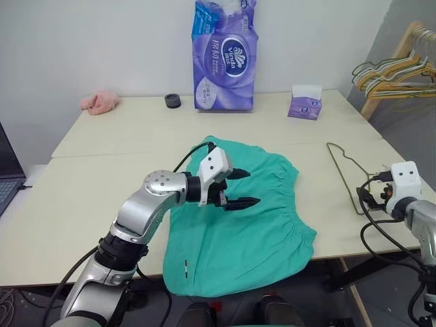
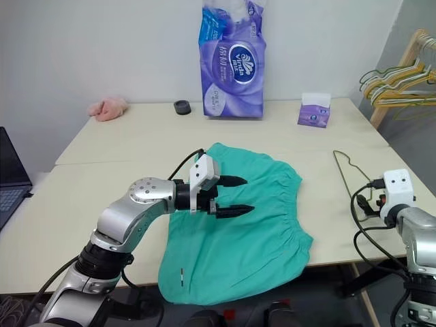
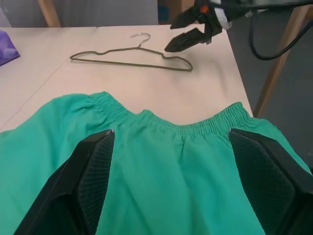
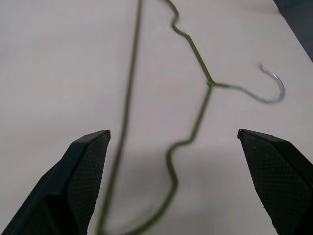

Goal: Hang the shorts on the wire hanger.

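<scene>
Left eye view, table: pale table (image 1: 102,197) made of two tops pushed together, with a seam running across it; wide bare surface lies to the left of the shorts and behind them.
Shorts: teal shorts (image 1: 245,231) lie flat near the front edge, the lower hem draping over that edge; the gathered waistband faces the right side, and a small white tag (image 1: 185,268) shows near the front-left hem.
Left arm: bends in from the lower left, forearm crossing the shorts' left part; left gripper (image 1: 240,188) hovers above the cloth pointing toward the waistband, fingers spread wide, nothing between them.
Tissue pack: tall purple pack (image 1: 225,54) stands upright at the back edge by the wall.
Wire hanger: thin wire hanger (image 1: 344,174) lies flat on bare table right of the shorts, apart from them, close to the right edge.
Right gripper: right gripper (image 3: 188,30) hangs over the right edge just beside the hanger, not touching it; fingers stand wide apart and empty.
Small things at the back: pink cloth (image 1: 99,101) on the left, black ring (image 1: 173,101) beside the pack, small purple box (image 1: 304,102) to the right.
</scene>
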